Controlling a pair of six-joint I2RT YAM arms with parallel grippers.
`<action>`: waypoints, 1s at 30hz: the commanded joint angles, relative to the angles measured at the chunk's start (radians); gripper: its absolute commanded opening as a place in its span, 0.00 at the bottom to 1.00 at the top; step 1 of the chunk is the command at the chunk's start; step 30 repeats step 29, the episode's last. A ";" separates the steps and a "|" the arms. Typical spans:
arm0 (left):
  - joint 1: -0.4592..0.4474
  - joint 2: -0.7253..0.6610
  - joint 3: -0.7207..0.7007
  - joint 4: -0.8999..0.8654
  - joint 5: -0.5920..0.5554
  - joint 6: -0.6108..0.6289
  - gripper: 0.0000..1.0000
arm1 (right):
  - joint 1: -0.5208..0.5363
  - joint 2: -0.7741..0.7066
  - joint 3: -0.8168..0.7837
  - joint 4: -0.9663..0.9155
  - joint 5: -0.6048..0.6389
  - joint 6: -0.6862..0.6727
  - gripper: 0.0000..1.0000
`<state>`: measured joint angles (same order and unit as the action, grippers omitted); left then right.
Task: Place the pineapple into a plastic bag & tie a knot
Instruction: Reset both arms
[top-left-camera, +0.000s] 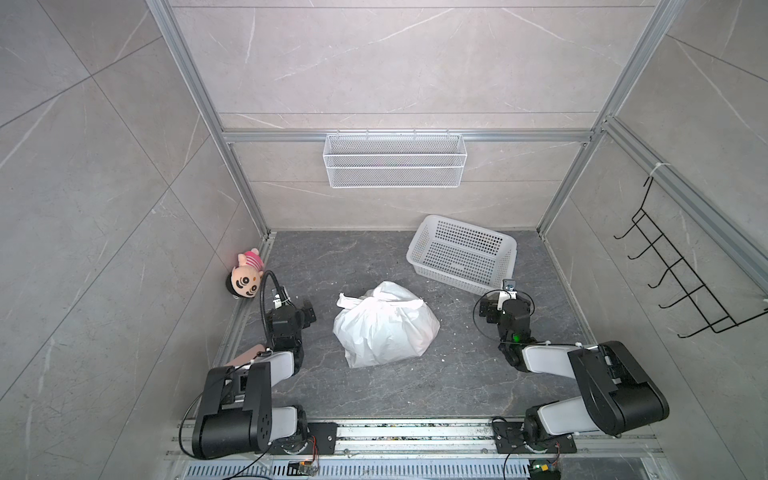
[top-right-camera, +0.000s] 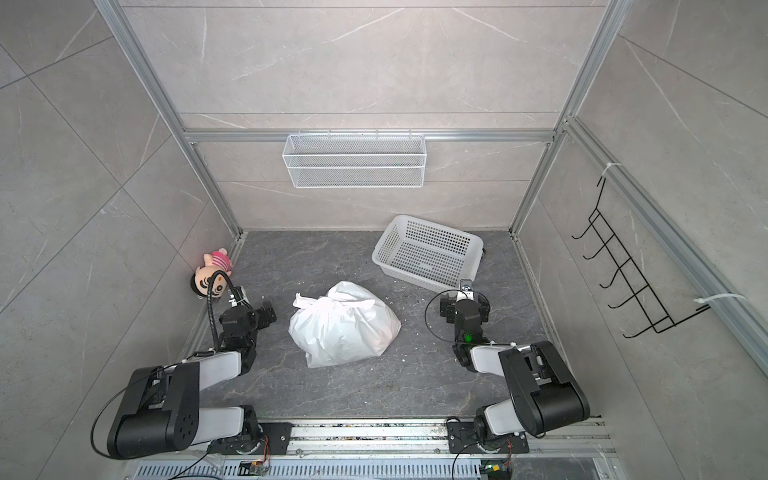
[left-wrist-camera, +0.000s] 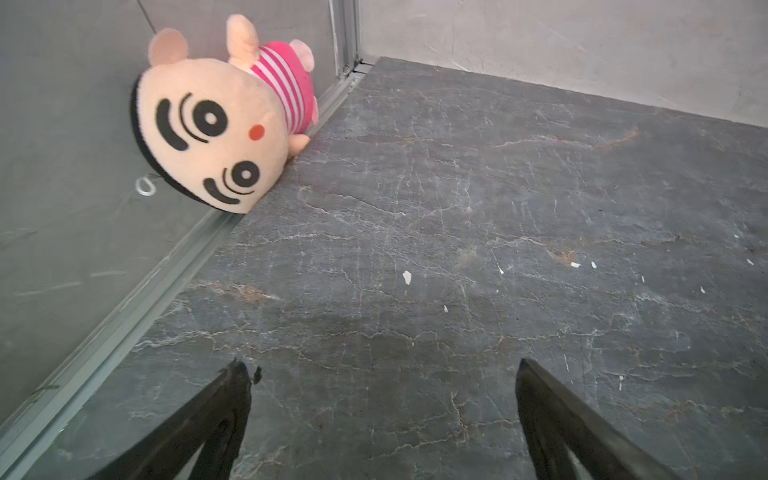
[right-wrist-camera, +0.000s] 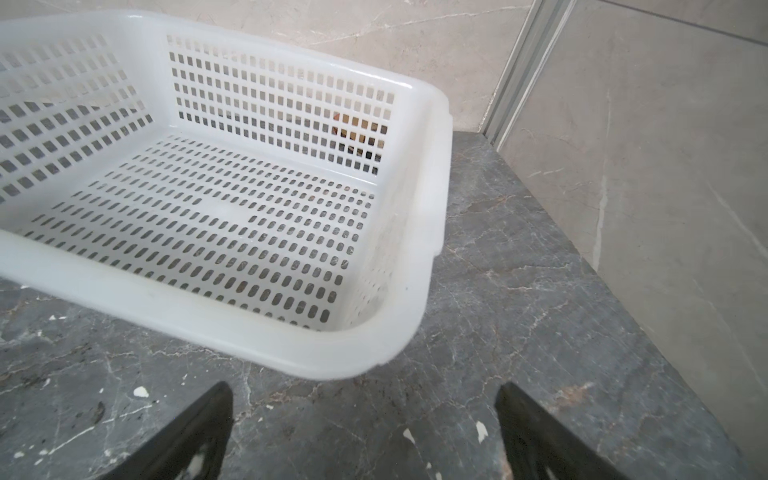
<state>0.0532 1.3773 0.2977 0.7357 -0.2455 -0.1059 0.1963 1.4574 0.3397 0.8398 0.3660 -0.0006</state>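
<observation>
Dark grey marbled stone tabletop, grey tiled walls all round. Your thin crinkly white plastic bag sits mid-table, bulging, between the two arms. You can't see the pineapple in any view, but judging by the bulge it's inside. The small bunched white knot of the two handle strips sits on the bag's far upper side. Its ends poke out left and right, so the tie's axis runs left-right. Left gripper: black jaws spread wide, nothing held. It is aimed at the far-left wall, where a peach-faced plush toy in a pink striped shirt lies. Right gripper: jaws likewise spread, empty. It is aimed at a near corner of the white perforated rigid plastic basket at far right, close to it but not touching. Key geometry: the bag lies right of the left gripper and left of the right gripper, clear of both. Both grippers point toward the far side, not at the bag. The left arm looks slightly nearer the bag's edge, and the knot's left strip end is on its side. My read is that the task is done or nearly so. If you want the knot snugged, swing a wrist inward first; the left looks like the shorter turn. Risk: the thin film could snag on a spread jaw and drag the bag.
</observation>
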 joint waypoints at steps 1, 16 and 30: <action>0.004 0.084 0.047 0.107 0.059 0.036 1.00 | -0.019 0.033 -0.012 0.078 -0.080 0.001 0.99; 0.001 0.124 0.046 0.144 0.070 0.050 1.00 | -0.039 0.064 -0.002 0.086 -0.103 0.006 0.99; 0.001 0.124 0.047 0.140 0.069 0.052 1.00 | -0.039 0.065 0.002 0.080 -0.107 0.007 0.99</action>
